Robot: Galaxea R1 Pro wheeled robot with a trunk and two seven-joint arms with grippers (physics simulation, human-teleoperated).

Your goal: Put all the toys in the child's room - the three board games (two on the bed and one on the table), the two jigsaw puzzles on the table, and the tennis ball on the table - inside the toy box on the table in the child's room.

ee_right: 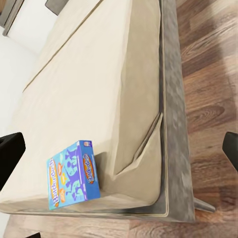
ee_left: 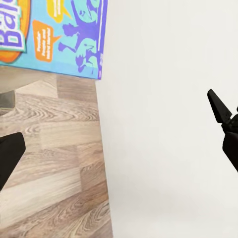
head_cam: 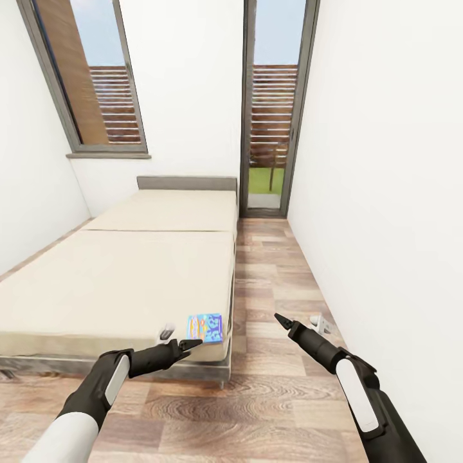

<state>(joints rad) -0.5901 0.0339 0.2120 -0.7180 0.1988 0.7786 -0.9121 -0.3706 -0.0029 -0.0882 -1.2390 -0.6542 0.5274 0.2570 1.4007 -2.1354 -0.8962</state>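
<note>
The small blue board game (head_cam: 204,326) lies flat on the near corner of the bed (head_cam: 122,276), right at the mattress edge beside the strip of wood floor (head_cam: 270,270). It looks like a light, stiff cardboard box with a glossy printed face — likely slippery on the broad sides, and easy to push across the soft mattress rather than lift. The best hold is probably across its narrow width, one finger on each long edge, or by the corner that sits nearest the mattress edge.

The left gripper (head_cam: 186,346) hangs just in front of and below the box, its tips close to the near edge but not touching it; its fingers stand wide apart and hold nothing. The right gripper (head_cam: 283,319) hovers over the floor, well apart from the box — its fingers are also spread wide and empty. From the right wrist camera the box (ee_right: 73,176) lies between the two finger tips, far off.
</note>
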